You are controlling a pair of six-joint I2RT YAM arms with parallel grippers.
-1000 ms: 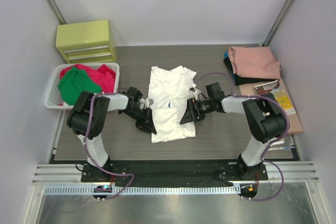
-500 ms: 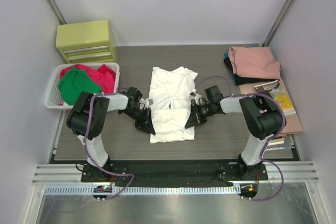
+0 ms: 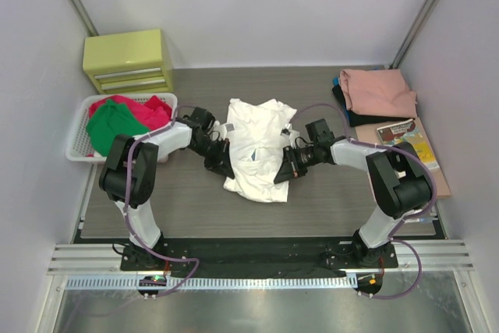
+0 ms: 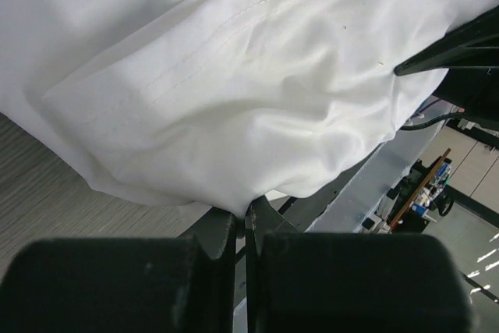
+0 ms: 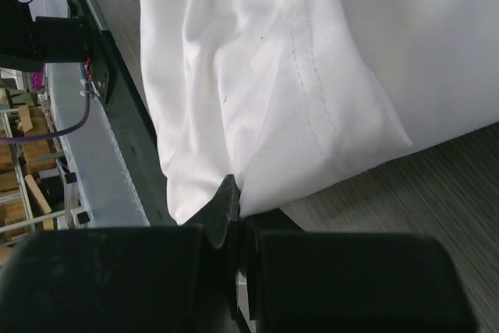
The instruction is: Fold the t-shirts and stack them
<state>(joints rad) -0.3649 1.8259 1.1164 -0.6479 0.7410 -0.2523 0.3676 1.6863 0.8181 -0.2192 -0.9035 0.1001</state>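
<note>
My left hand (image 4: 242, 220) is pinched fully shut on the left edge of the white t-shirt (image 3: 253, 150). Its two matte black fingers are pressed together with only a thin fold of cloth caught at their tips. My right hand (image 5: 234, 199) is closed just as tightly on the shirt's right edge. The shirt sits mid-tabletop between my two arms. Its near part is gathered up, sagging in soft rounded billows, while the far part with the sleeves lies rumpled on the grey wood-grain tabletop (image 3: 156, 208). Up close the cloth is smooth with a faint sheen, crossed by straight double-stitched hem lines.

To the far left, a white slotted basket (image 3: 78, 136) holds a crumpled green shirt (image 3: 113, 124) and red shirts (image 3: 154, 111). At the far right, a folded salmon-pink shirt (image 3: 378, 91) lies on top of a black shirt (image 3: 352, 117).
</note>
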